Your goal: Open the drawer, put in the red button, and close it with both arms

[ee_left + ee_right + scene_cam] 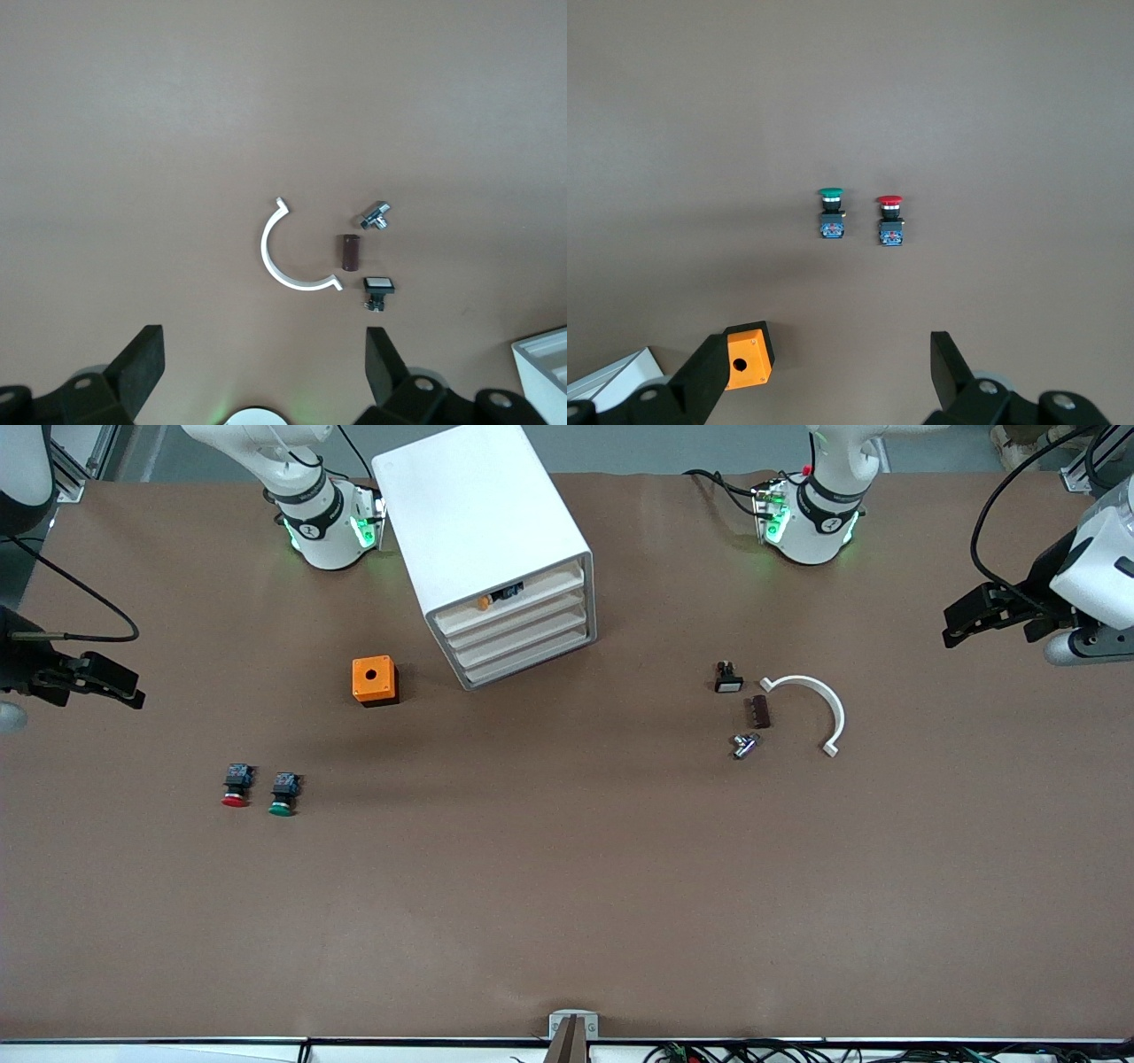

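Both pairs of black fingers stand wide apart and hold nothing: the left gripper (961, 624) hangs over the table's edge at the left arm's end, the right gripper (120, 688) over the edge at the right arm's end. Nothing has started, I judge; every plain white drawer (524, 640) in the glossy, round-cornered white box cabinet (485, 540) sits flush, so the first move calls for one gripper to hook a thin drawer lip and pull. On the matte brown table (567, 886) the small red button (236, 786), a smooth round red cap on a black-and-blue body, lies on its side just beside the alike green-capped button (283, 793), both nearer the front camera than the orange plastic box with a round hole (374, 680).
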